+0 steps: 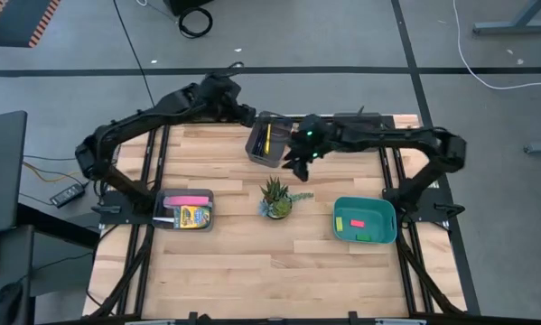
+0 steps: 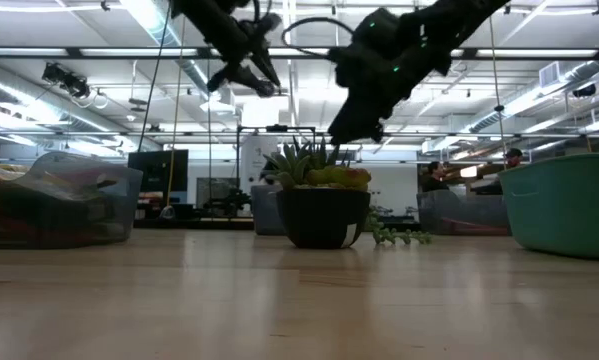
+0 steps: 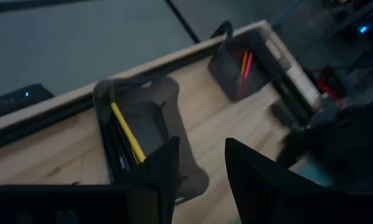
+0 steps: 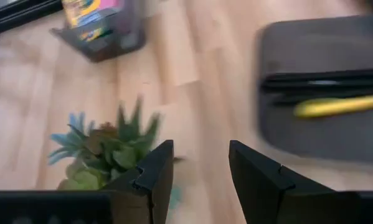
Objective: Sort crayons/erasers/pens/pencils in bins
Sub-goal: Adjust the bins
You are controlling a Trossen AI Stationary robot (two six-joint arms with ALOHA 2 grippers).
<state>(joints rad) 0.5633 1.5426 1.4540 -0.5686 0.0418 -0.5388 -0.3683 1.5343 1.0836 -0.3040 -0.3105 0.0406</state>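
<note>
My left gripper (image 1: 248, 115) is open and empty, raised by the back edge beside the dark narrow bin (image 1: 267, 142). That bin holds black pens and a yellow pen (image 3: 128, 133). My right gripper (image 1: 293, 166) is open and empty, raised between that bin and the plant. A grey bin (image 3: 247, 62) at the back holds orange and pink pencils (image 3: 245, 65); my right arm mostly covers it in the high view. The grey bin (image 1: 186, 211) at the left holds the crayon box (image 1: 193, 217) and a long pink bar. The teal bin (image 1: 365, 220) holds erasers (image 1: 357, 222).
A small potted plant (image 1: 275, 198) stands mid-table, just in front of my right gripper; it also shows in the right wrist view (image 4: 103, 154). In the low view both grippers hang above the pot (image 2: 324, 215). People sit in the room beyond the table.
</note>
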